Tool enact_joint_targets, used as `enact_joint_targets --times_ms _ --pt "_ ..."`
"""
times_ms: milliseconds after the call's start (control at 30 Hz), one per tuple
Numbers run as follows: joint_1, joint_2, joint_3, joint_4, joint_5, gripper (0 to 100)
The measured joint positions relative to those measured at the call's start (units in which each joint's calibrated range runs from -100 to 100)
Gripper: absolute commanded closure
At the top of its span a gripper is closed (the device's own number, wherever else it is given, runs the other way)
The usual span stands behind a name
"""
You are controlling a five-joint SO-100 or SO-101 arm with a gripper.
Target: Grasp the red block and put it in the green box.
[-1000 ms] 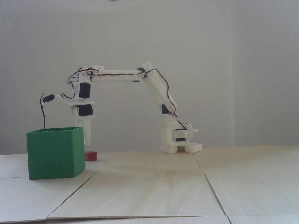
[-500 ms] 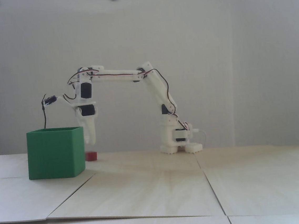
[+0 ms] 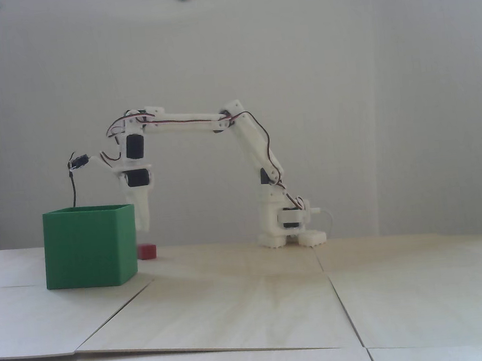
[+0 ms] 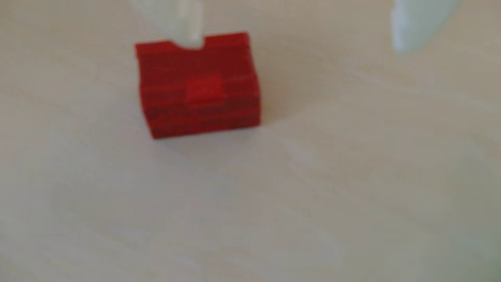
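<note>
Red block [image 4: 199, 89] flat on table, long axis left-right in wrist view, end effector [image 4: 298, 46] wide.

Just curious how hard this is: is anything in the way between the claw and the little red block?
Nothing visible. The open gripper hangs just above the red block, one fingertip overlapping its far edge in the wrist view; only bare table surrounds it.
</note>
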Motion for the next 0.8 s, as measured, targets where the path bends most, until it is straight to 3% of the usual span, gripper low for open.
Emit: enact_joint_targets --times_ms 800 --pt "2.29 0.42 -2.60 0.00 -0.15 75"
